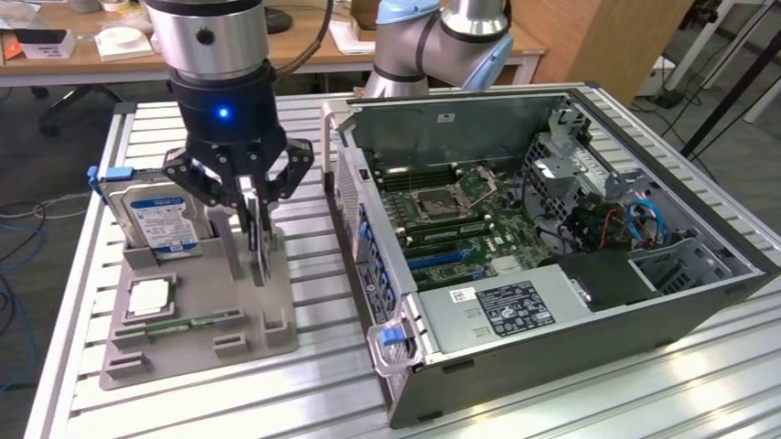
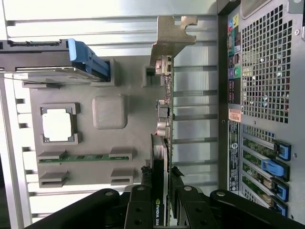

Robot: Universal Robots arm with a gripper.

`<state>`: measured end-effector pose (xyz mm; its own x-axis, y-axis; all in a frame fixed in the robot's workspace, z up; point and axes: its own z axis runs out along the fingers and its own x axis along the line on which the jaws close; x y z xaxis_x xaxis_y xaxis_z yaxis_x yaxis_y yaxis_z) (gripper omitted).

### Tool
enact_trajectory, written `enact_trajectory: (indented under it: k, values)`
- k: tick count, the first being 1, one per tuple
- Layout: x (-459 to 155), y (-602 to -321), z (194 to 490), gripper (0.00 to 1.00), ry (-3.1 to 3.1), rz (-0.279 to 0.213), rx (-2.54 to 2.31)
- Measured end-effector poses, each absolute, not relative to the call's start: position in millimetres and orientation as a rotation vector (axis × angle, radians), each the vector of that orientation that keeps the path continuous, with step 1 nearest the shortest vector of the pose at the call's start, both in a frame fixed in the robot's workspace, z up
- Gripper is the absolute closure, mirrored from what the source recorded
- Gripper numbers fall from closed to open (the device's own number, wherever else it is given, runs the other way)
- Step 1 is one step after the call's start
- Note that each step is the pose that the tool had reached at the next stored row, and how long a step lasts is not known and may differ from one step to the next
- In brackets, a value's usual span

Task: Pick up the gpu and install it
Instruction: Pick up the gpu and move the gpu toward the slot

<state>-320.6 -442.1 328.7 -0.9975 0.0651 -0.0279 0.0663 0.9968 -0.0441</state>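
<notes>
The gpu hangs on edge above the grey holder, thin and dark. In the wrist view the gpu is edge-on, with its metal bracket at the far end. My gripper comes down from above, with its black fingers pressed against both faces of the card's near end. The card is lifted out of the holder. The open computer case lies to the exterior view's right, with the motherboard exposed.
In the same holder are a silver hard drive with a blue-white label, a processor chip and a green memory stick. The case's rear panel with blue slot latches sits close beside the holder. The slatted metal table extends in front.
</notes>
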Motion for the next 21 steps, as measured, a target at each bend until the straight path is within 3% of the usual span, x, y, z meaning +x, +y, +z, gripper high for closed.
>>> enact_trajectory:
  k: [21]
  values:
    - [-320.6, -442.1, 357.2, 0.74, 3.113, -0.070, 0.102]
